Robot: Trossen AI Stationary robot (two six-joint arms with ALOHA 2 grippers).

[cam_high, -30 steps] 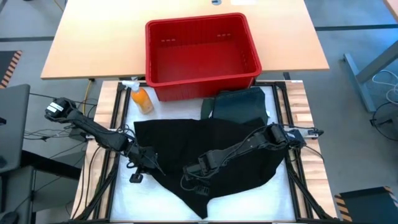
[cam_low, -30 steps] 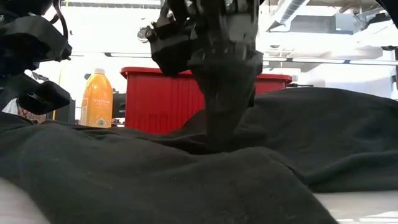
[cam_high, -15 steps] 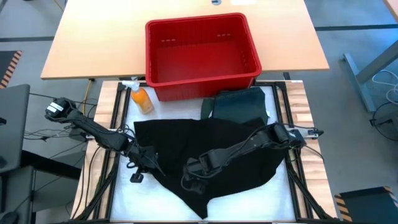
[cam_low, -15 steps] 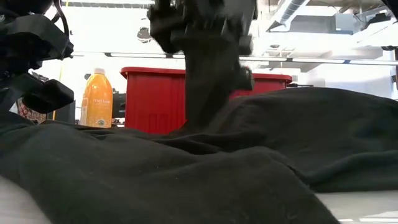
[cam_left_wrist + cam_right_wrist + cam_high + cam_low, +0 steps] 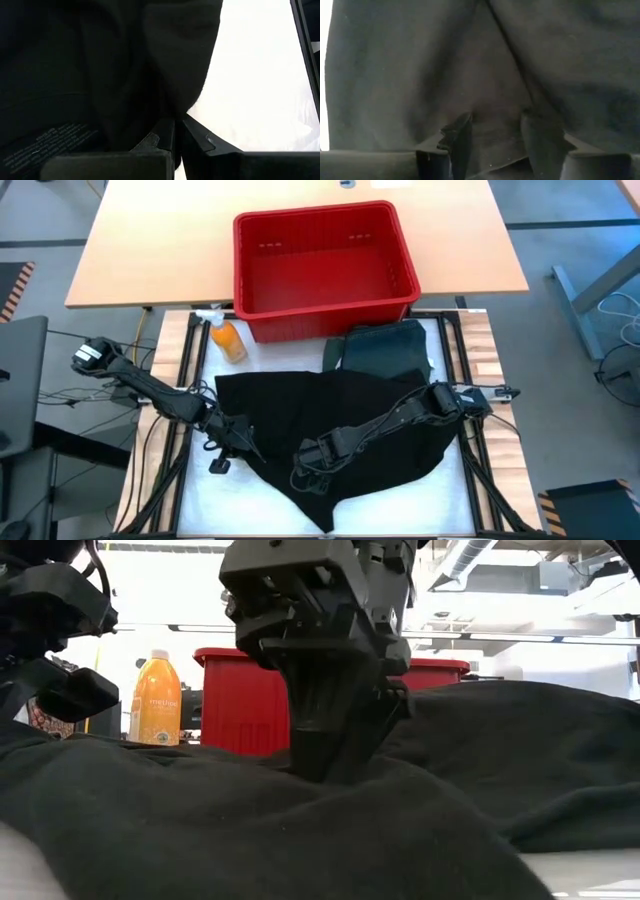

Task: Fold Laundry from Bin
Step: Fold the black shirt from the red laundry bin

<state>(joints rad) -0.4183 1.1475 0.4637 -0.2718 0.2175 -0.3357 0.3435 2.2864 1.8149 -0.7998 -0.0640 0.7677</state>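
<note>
black garment (image 5: 340, 425) lies spread over the white mat (image 5: 400, 500) in front of the empty bin (image 5: 322, 260); a dark green folded piece (image 5: 382, 348) sits just behind it, touching the bin's front wall; right gripper (image 5: 312, 467) is low on the cloth near its front point, fingers (image 5: 461, 141) parted with cloth lying between them but not pinched; left gripper (image 5: 240, 442) is clamped shut on the garment's left edge; risk: if the right arm lifts or slides with the fingers this low, a fold could snag on a finger and drag the spread cloth askew; the left pinch could also pull the edge off line; room: bare mat lies in front and to both sides; bottle (image 5: 228, 338) stands near the back-left corner, clear of both arms, and the bin hems in the far side.
</note>
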